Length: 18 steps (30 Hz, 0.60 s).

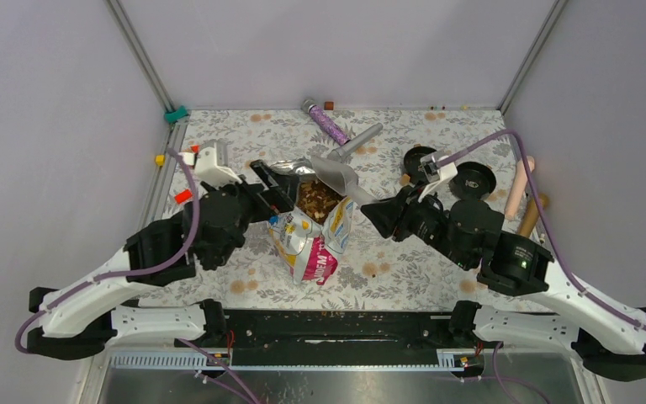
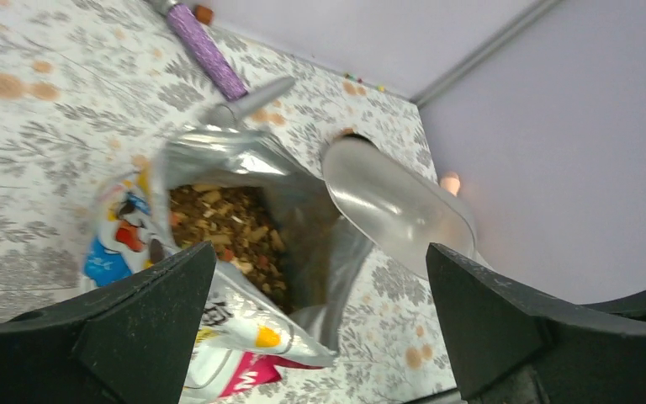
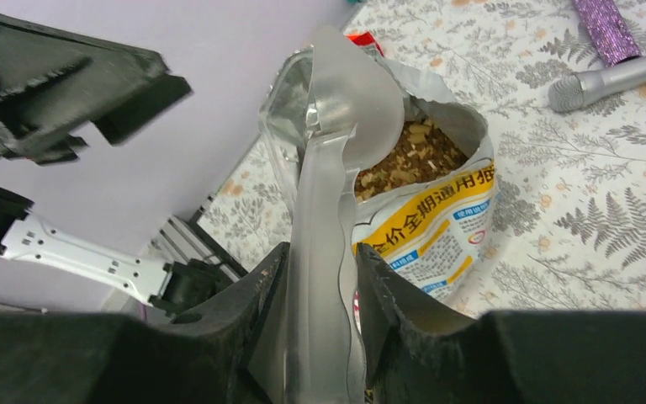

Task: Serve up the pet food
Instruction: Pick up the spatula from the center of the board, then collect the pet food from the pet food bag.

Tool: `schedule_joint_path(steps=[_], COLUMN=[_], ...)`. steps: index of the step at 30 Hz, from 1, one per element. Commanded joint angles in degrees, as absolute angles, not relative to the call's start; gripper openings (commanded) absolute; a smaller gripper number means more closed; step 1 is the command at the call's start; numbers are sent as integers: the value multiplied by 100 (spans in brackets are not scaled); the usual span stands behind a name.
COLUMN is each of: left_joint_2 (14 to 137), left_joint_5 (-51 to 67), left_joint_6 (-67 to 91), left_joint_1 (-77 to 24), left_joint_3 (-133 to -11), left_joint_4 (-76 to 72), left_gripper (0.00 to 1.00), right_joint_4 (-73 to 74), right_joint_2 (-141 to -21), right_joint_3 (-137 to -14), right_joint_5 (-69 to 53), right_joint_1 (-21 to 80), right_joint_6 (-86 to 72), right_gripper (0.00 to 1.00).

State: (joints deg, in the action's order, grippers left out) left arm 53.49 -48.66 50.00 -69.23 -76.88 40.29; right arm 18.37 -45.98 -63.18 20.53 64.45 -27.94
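The pet food (image 1: 318,202) is brown kibble lying in the open mouth of a glossy yellow, white and magenta bag (image 1: 311,244) mid-table. My right gripper (image 1: 370,210) is shut on the handle of a grey scoop (image 1: 341,177). In the right wrist view the scoop's bowl (image 3: 349,101) hangs over the bag's mouth, just above the kibble (image 3: 412,151), with the handle between the gripper's (image 3: 320,286) jaws. My left gripper (image 1: 276,192) stands open at the bag's left rim. In the left wrist view that gripper (image 2: 320,320) holds nothing, and the bag's edge (image 2: 244,320) lies between its fingers (image 2: 135,328).
Two round black bowls (image 1: 420,160) (image 1: 475,179) stand right of the bag, behind my right arm. A purple glitter tube (image 1: 328,122) and a grey handled tool (image 1: 357,139) lie at the back. Pink and tan sticks (image 1: 521,189) sit at the right edge, small coloured blocks (image 1: 177,198) at the left.
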Motion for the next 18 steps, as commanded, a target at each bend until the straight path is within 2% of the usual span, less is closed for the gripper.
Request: schedule_joint_path(steps=[1,3,5,9,14,18], left_joint_2=[4886,4835,4836,5028,5383,5452], left_joint_5=[-5659,-5825,-5917,-5904,-4081,-3585], left_joint_6=[4454,4588,4565,4317,4217,3962], left_joint_1=[-6935,-6935,-6919,-6493,-5080,-4752], left_joint_3=[-7605,-7580,-7580,-7509,-7513,-7312], left_joint_4=[4338,4553,4636,4540,4459,4189], left_gripper=[99,99,99,99,99,99], right_joint_4=[2768,3148,3555,4418,4935,4987], right_joint_2=[-4897,-5166,-5475,-6082,-6604,-6640], right_joint_3=[-7056,-7422,-7810,-8577,-9292,-9451], right_joint_5=[967,-163,-766,-871,-1011,-701], right_joint_1=[5888,5411,5092,5041,4986,4971], right_joint_6=[-2574,-2695,-2697,-2887,-3001,-3017], right_gripper=[0,0,0,0,0,0])
